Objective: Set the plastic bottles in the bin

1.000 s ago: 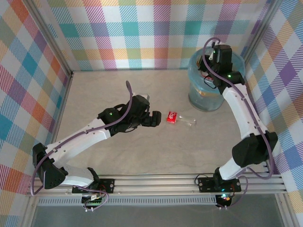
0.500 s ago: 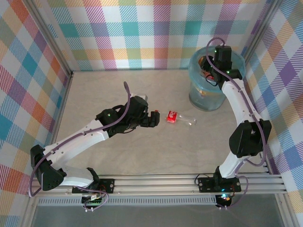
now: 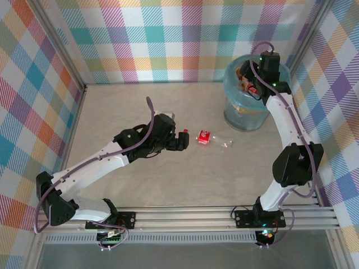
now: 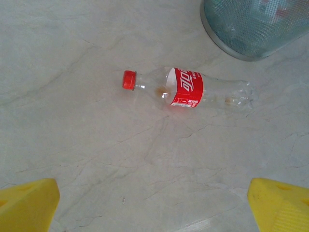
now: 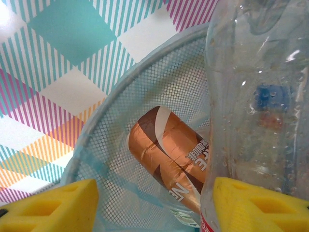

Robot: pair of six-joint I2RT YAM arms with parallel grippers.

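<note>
My left pincer [image 3: 183, 139] hangs well above the desk [image 4: 72, 145] with its yellow fingers [image 4: 29, 205] spread wide and nothing between them, released. The bottle [image 4: 207, 92] I am after lies on its side just ahead, well short of the bin [image 4: 251, 34], with its red cap [image 4: 128, 79] toward my left finger and its clear base toward the bin. To take it well I would move forward until the red label [image 4: 187, 88] sits midway between the fingers, then turn the wrist so the jaws close across the bottle and not along its length. The labelled part looks like the firmest place to hold. The empty body will probably dent and roll, so I would come down close to the desk and close gently from both sides at once. My right pincer [image 5: 154, 208] is over the bin's mouth with its fingers apart too. A clear bottle [image 5: 256, 96] lies against its right finger and not between the two, so I take that pincer to be released. A brown bottle [image 5: 166, 154] lies in the bin below.
</note>
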